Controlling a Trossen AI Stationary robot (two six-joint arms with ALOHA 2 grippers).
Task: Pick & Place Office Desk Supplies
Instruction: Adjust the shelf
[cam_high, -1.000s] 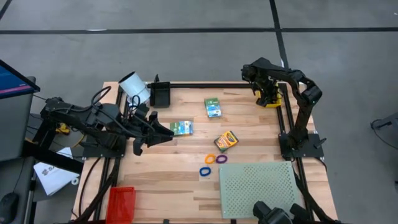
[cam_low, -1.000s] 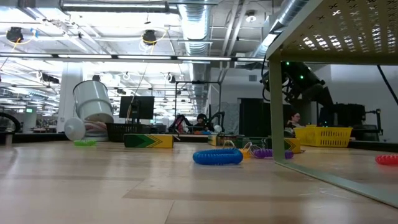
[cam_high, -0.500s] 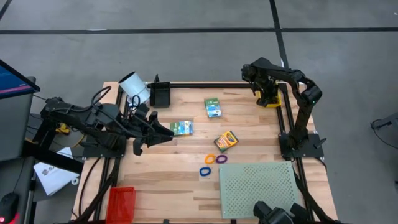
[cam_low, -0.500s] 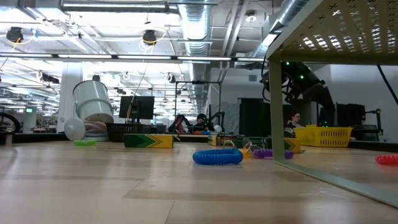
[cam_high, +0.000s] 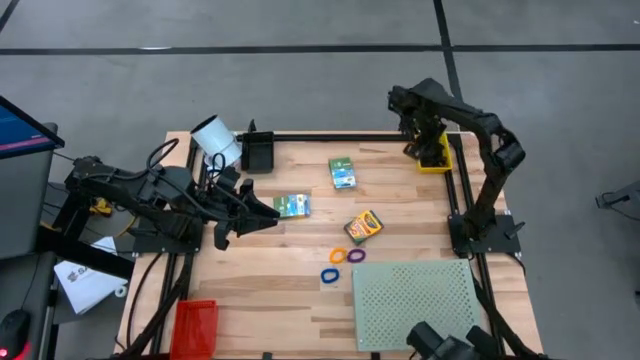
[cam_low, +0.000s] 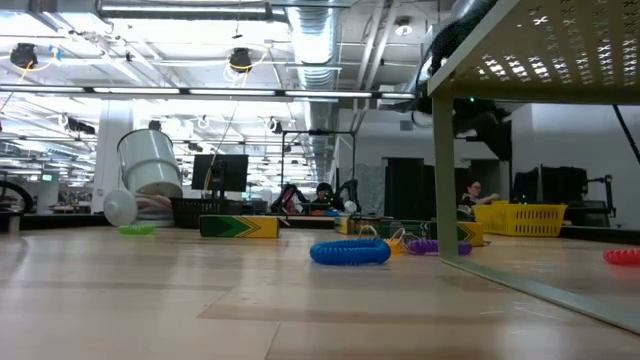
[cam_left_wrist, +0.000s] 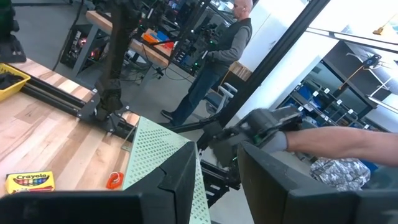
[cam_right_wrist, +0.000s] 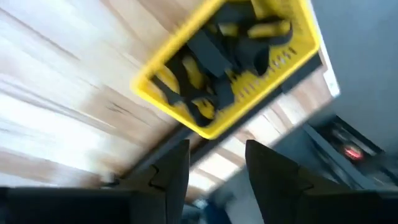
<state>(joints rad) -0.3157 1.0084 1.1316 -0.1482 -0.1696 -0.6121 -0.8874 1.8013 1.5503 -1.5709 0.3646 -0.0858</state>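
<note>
Two green boxes (cam_high: 343, 172) (cam_high: 292, 206), a yellow-orange crayon box (cam_high: 363, 227) and orange (cam_high: 339, 256), purple (cam_high: 356, 255) and blue (cam_high: 330, 274) rings lie flat on the wooden table. At the far right corner a yellow basket (cam_high: 438, 160) holds black clips (cam_right_wrist: 214, 53). My right gripper (cam_right_wrist: 217, 171) hovers open above that basket with nothing between its fingers. At the left, my left gripper (cam_high: 268, 212) stands open and empty beside the nearer green box.
A pale green perforated board (cam_high: 415, 303) on legs covers the near right of the table. A white cylinder (cam_high: 216, 140) and a black bin (cam_high: 258, 152) stand at the far left, and a red bin (cam_high: 195, 325) at the near left. A person (cam_left_wrist: 217, 56) stands beyond the table.
My right gripper has risen from the yellow basket and shifted a little toward the table's far edge. The clips stay in the basket.
</note>
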